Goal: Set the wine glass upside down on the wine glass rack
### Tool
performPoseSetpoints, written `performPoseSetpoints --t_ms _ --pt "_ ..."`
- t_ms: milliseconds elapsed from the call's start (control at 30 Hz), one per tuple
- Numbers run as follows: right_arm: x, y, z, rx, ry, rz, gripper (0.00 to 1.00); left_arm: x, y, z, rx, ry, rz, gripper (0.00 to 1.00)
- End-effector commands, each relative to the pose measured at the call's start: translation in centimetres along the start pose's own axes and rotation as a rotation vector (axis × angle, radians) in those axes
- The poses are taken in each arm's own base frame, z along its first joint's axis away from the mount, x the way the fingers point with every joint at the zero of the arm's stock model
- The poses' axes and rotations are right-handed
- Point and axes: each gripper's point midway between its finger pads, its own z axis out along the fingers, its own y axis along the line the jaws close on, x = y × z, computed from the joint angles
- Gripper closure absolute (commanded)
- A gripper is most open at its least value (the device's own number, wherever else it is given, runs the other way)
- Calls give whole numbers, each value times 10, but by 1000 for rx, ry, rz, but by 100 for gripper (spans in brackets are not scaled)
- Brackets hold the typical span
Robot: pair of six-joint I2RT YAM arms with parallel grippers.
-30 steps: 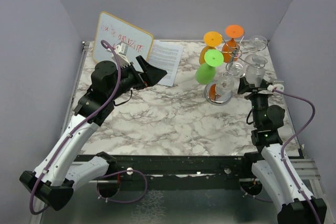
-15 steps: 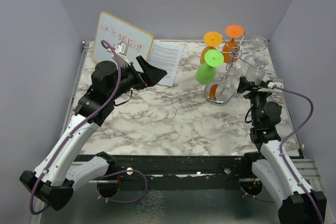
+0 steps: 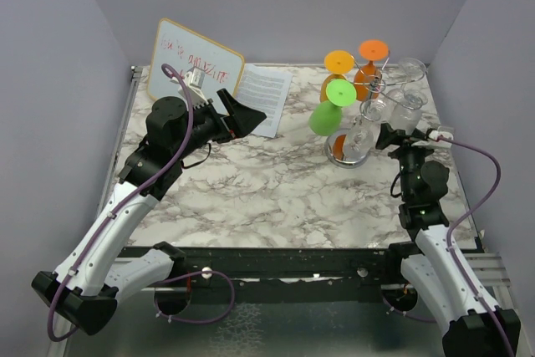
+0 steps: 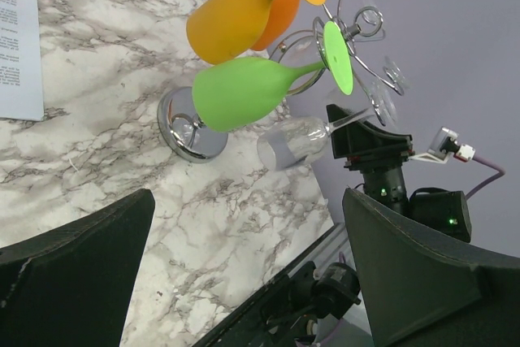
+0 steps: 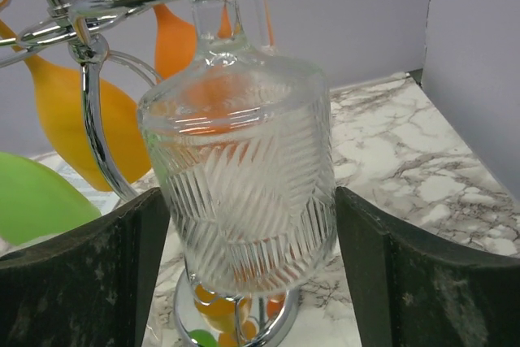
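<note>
The clear, ribbed wine glass [image 5: 240,176] is seen hanging bowl-down, its stem held in a curled wire arm of the shiny chrome wine glass rack [image 5: 88,119]. Its bowl is closely flanked by the right gripper [image 5: 248,209]; whether the jaws are clenched or slack cannot be told. A smooth green glass [image 4: 244,95] and a yellow-orange glass [image 4: 231,22] are hung alongside. The left gripper [image 4: 248,201] is held with jaws spread wide above the marbled table [image 3: 267,190].

Both arms [image 3: 109,232] are white-shelled with black joints, a purple cable [image 3: 175,89] clipped along each, ending in a blocky black left claw [image 3: 251,116] and right claw [image 3: 389,135], with green lights [image 4: 450,222] behind the latter.
</note>
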Motion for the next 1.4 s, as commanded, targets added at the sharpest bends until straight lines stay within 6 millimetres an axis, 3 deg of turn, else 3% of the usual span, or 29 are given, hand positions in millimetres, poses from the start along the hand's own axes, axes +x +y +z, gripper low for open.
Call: performPoseSetpoints --t_ms 0,167,400,533,667,933,1133,1367 --pt "-4 -2 -3 15 30 7 11 -4 0 0 -2 -13 15 1" --pt "-5 -3 -5 27 56 6 1 -4 1 0 -3 -13 18 1" --pt "-16 -9 -16 68 56 23 0 -4 1 -1 -6 -17 20 1" --pt "-13 -16 -24 116 124 32 0 -4 2 0 -8 -16 21 1" --pt "-1 -24 -43 175 244 54 0 -4 3 1 -14 -14 30 1" --pt "-17 -32 -79 268 326 143 1 2 28 5 -110 18 102 1" --pt "-44 -53 -97 426 382 104 4 5 47 7 -172 49 238 1" --pt "-105 -71 -104 525 302 -9 4 -27 63 -15 -320 -53 401 1"
